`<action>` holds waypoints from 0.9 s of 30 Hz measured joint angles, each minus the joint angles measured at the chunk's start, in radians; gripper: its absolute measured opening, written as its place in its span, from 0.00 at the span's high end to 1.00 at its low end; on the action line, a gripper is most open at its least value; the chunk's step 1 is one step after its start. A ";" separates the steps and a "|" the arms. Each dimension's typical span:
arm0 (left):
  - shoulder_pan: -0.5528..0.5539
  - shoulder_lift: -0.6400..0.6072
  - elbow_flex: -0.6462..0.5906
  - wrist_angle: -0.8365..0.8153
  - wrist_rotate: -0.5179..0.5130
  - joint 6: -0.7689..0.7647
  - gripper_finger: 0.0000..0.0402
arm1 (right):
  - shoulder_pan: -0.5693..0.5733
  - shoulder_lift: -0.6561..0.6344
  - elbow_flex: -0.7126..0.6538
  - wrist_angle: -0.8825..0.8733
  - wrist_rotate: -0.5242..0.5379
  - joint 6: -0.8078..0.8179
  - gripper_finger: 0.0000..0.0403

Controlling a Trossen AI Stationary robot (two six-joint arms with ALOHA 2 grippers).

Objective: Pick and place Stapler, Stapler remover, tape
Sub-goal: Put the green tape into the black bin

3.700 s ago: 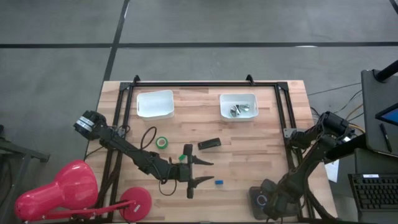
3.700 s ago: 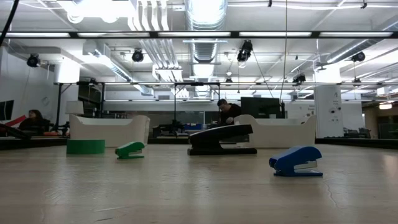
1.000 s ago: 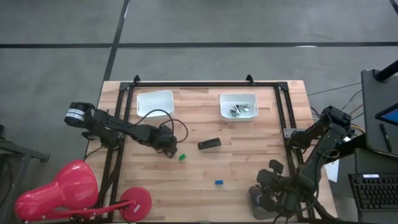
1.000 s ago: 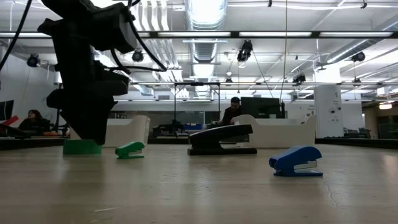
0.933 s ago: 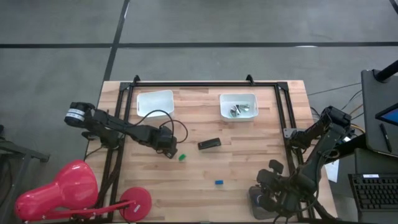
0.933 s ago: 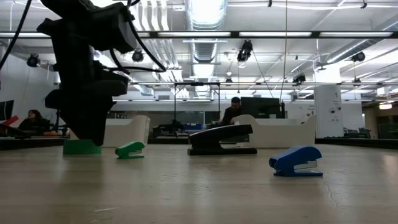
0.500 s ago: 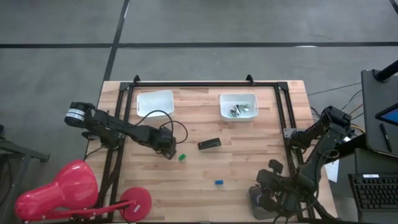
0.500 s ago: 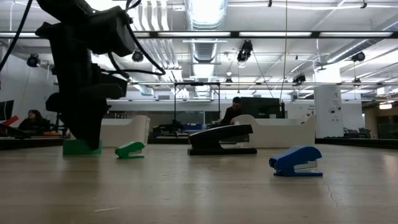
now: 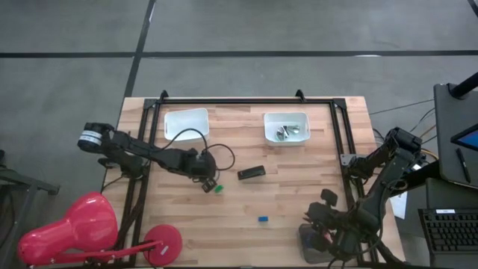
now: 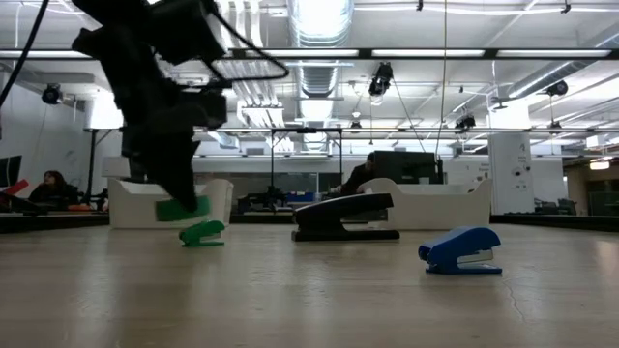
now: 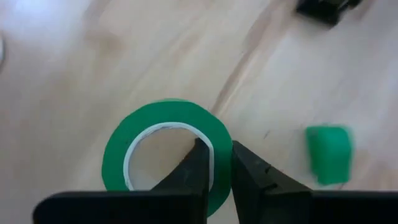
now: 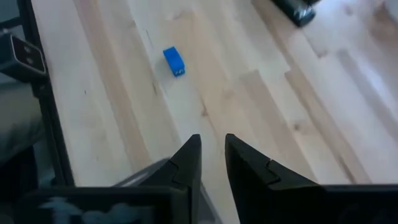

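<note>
My left gripper (image 9: 210,181) hangs over the table's left middle, shut on a green tape roll (image 10: 179,208) that is off the wood. A small green stapler remover (image 9: 218,188) lies just beside it. The black stapler (image 9: 251,172) lies flat near the table's centre. A blue stapler remover (image 9: 263,219) sits nearer the front edge. My right gripper (image 9: 321,205) waits at the near right, its fingers a narrow gap apart with nothing between them (image 12: 211,144). My left gripper pinches the tape roll's ring wall (image 11: 217,152), one finger inside the hole (image 11: 198,167) and one outside (image 11: 247,171). The fingers come from above, pointing down. The roll hangs roughly level below them, lifted clear of the table.
Two white trays stand at the far side: a bare one (image 9: 186,124) on the left and one (image 9: 287,127) with metal pieces on the right. A black frame rail (image 9: 239,101) borders the table. A red round-based lamp (image 9: 160,243) sits at the near left corner.
My left gripper has shut on the green tape roll's wall and risen, shifting a little toward the table's right edge. The roll, lying on the table a second ago, now hangs clear above it next to the green stapler remover.
</note>
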 joint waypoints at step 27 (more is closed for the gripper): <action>-0.183 0.003 0.034 0.989 0.265 0.537 0.90 | -0.033 0.079 -0.021 0.153 0.584 -0.237 0.71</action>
